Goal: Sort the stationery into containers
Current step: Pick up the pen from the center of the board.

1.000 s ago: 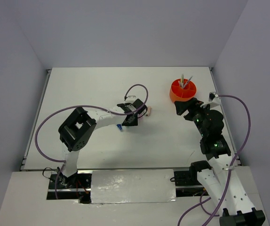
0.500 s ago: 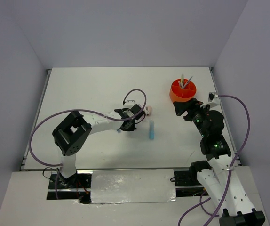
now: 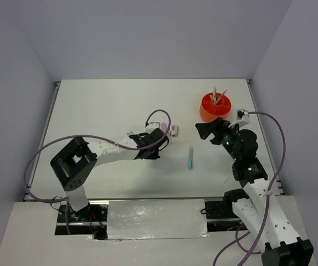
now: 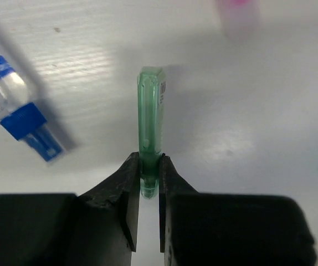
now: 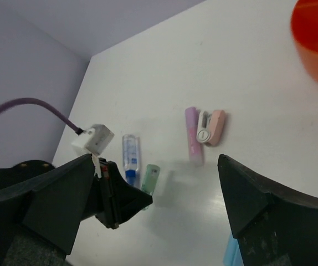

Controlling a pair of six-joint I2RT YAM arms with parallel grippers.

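Observation:
My left gripper (image 4: pixel 149 176) is shut on the near end of a stubby green marker (image 4: pixel 149 113), which points away from it just above or on the white table; in the top view this gripper (image 3: pixel 154 149) sits left of centre. A light blue pen (image 3: pixel 190 157) lies loose on the table between the arms. A purple marker (image 5: pixel 192 136) and a pink eraser-like piece (image 5: pixel 211 126) lie side by side. My right gripper (image 5: pixel 155 158) hangs open and empty over the table, left of the orange pot (image 3: pixel 215 108), which holds a few pens.
A clear tube with a blue cap (image 4: pixel 16 105) lies just left of the green marker. The left arm's purple cable (image 3: pixel 159 113) loops above its wrist. The table's right edge (image 3: pixel 261 133) runs close behind the pot and the right arm.
The left jaws have shut on the green marker. The light blue pen has travelled right across the table. My right gripper has shifted left and opened wider.

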